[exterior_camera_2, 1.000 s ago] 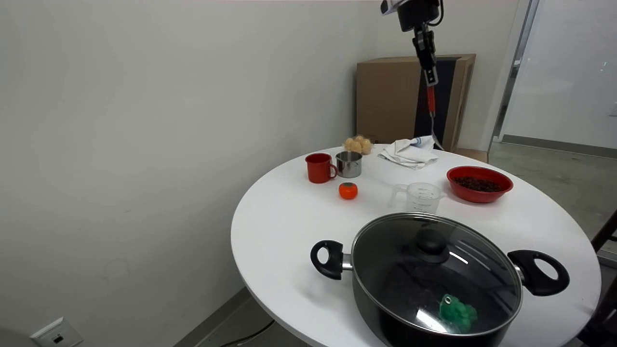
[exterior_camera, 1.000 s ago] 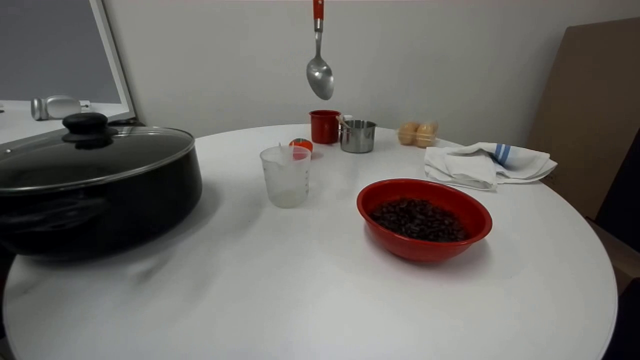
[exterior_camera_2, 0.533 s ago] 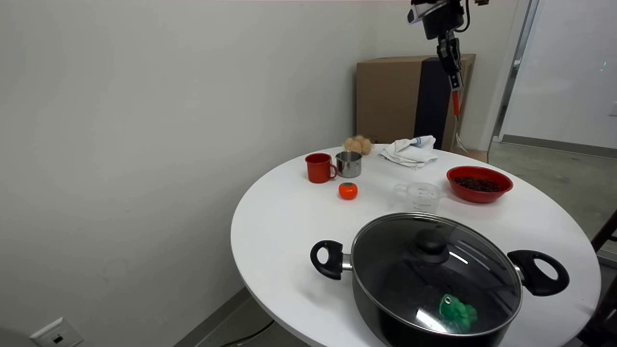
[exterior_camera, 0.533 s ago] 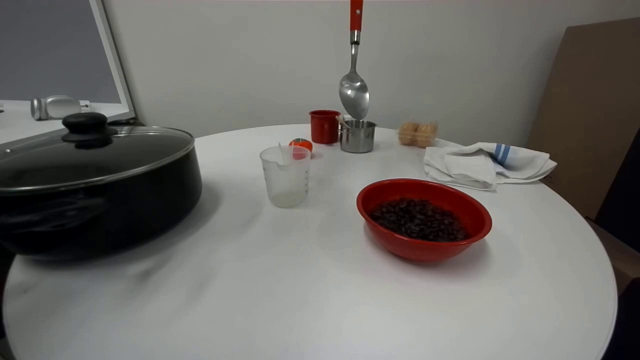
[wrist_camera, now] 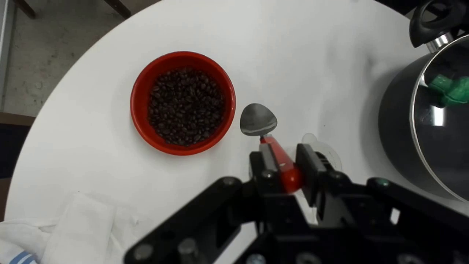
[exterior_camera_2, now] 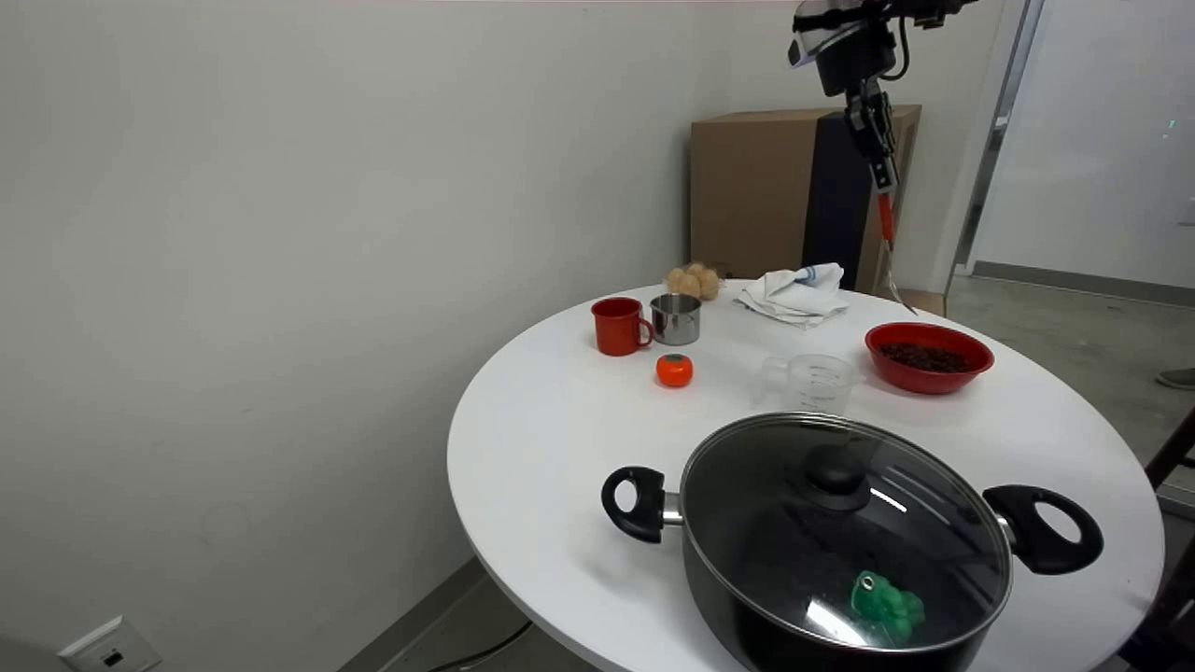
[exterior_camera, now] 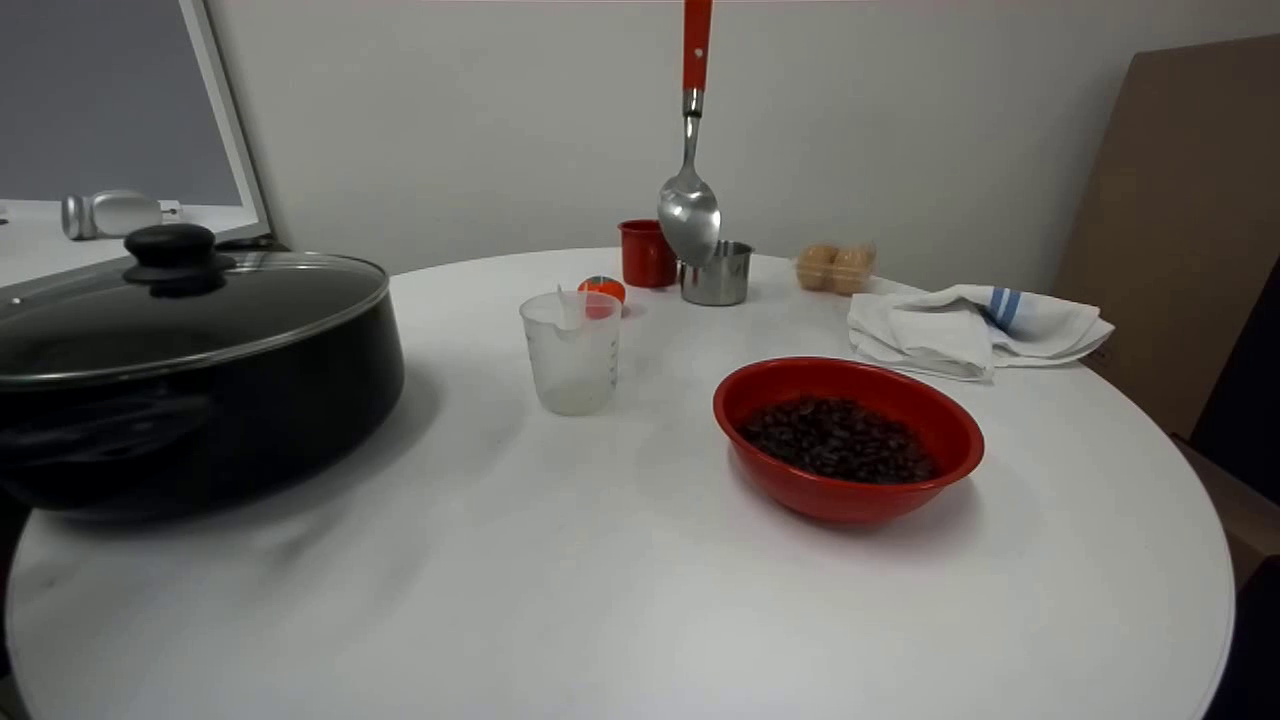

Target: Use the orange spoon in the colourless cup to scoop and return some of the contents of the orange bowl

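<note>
Spoon [exterior_camera: 691, 140] and gripper [wrist_camera: 285, 156] are hanging lower than in the frames of 1.0 s and 0.5 s earlier; in an exterior view the scoop end is now showing nearer the bowl [exterior_camera_2: 929, 381].

Jaws are clamping the spoon by its red-orange handle, 2 fingers [wrist_camera: 310, 159] pressing from opposite sides. Scoop end is pointing down and hanging above the table [exterior_camera: 500, 560], apart from the bowl; the wrist view is showing it just beside the bowl's rim.

Beans [wrist_camera: 187, 106] are lying in 1 dark heap inside the bowl. The clear cup [exterior_camera: 572, 355] is standing upright near the bowl, between it and the pot [exterior_camera: 270, 430]; the gripper is partly hiding this cup in the wrist view. The pot is standing well apart from the bowl and wearing its lid [exterior_camera_2: 775, 551]; 1 green item [exterior_camera_2: 887, 607] is showing within the lid's outline.

A folded towel [exterior_camera: 940, 325] with 2 blue stripes is lying near the bowl. Well apart from the bowl, a red mug [exterior_camera_2: 617, 327] and a steel cup [exterior_camera_2: 675, 322] are standing just beside each other; an orange fruit [exterior_camera_2: 674, 371] is resting near them. Several tan round items [exterior_camera_2: 693, 280] are lying near the steel cup. A cardboard box [exterior_camera_2: 752, 201] is standing past the table's edge, apart from the bowl.
</note>
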Available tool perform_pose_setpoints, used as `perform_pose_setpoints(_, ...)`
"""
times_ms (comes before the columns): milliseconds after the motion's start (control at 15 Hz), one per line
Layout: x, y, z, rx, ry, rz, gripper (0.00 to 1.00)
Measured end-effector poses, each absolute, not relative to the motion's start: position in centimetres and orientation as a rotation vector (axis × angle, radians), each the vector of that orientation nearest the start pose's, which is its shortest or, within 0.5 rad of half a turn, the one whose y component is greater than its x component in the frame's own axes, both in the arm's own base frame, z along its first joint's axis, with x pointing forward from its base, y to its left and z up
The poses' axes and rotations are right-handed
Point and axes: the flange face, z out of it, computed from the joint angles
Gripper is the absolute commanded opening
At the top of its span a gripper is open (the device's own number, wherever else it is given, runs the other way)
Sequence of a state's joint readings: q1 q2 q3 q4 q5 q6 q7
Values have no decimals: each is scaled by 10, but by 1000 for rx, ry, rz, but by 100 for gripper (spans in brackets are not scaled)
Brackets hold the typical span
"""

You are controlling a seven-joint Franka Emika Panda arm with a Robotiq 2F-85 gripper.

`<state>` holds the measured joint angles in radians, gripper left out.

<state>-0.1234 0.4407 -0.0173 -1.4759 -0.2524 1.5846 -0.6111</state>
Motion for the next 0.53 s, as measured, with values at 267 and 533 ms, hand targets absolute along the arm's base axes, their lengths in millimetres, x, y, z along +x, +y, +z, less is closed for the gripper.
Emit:
perform_pose_setpoints(267,637,-99,396,-3068,-851,674,5)
perform_pose_setpoints(533,639,-76,394,-3061,-893,678,5)
